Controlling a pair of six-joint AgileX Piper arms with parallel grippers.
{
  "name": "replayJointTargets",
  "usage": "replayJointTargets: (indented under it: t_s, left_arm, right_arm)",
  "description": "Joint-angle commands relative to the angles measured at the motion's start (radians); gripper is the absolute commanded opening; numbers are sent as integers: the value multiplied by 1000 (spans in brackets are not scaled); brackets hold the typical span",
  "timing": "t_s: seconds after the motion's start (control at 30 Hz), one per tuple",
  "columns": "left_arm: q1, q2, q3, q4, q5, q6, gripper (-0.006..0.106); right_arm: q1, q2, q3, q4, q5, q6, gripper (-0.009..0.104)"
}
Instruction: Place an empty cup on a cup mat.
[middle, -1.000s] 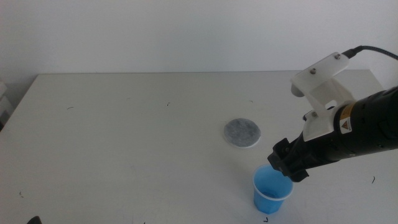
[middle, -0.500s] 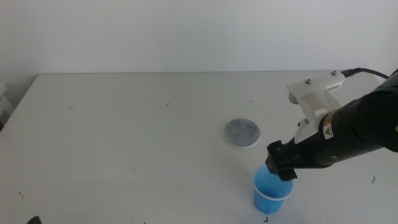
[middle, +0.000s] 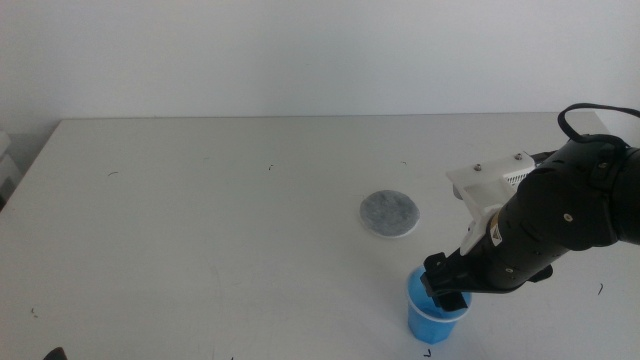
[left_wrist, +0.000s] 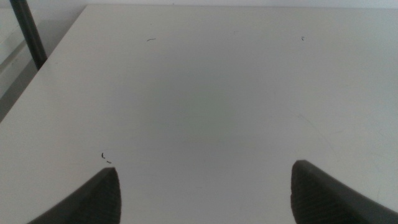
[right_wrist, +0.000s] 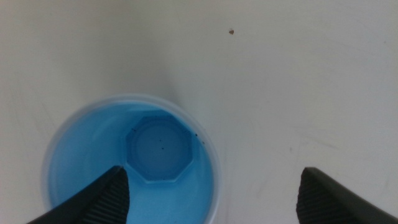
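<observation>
Two pincers show, but only one is at the cup. The right pincer (middle: 446, 287) reaches in from the right side of the middle view and sits right at the cup's (middle: 434, 314) rim, at the near edge of the desk (middle: 200, 210). From the right wrist view its jaws stand wide apart: one jaw is over the cup's (right_wrist: 132, 163) blue inside, the other is outside the wall over bare desk, so the rim lies between them. Nothing is clamped; whether either jaw touches the cup cannot be told. The cup stands upright with its mouth up, and its inside is bare down to the flat bottom.

The mat (middle: 389, 213) lies flat on the desk, farther back and a little left of the cup, apart from it, with nothing on it.

The left pincer (left_wrist: 205, 190) is out of the middle view; its wrist view shows its jaws wide apart over bare desk, holding nothing.
</observation>
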Motion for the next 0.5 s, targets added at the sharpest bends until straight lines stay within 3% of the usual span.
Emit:
replayJointTargets:
  t_s: [0.0, 0.17, 0.47]
  left_arm:
    - [1, -3, -6, 0, -67, -11, 105]
    - [1, -3, -6, 0, -67, -11, 105]
    - [1, -3, -6, 0, -67, -11, 105]
  right_arm:
    - [-8, -19, -32, -14, -18, 3, 75]
    - [-8, 9, -32, 3, -15, 3, 59]
    - [-8, 17, -32, 32, -11, 3, 19]
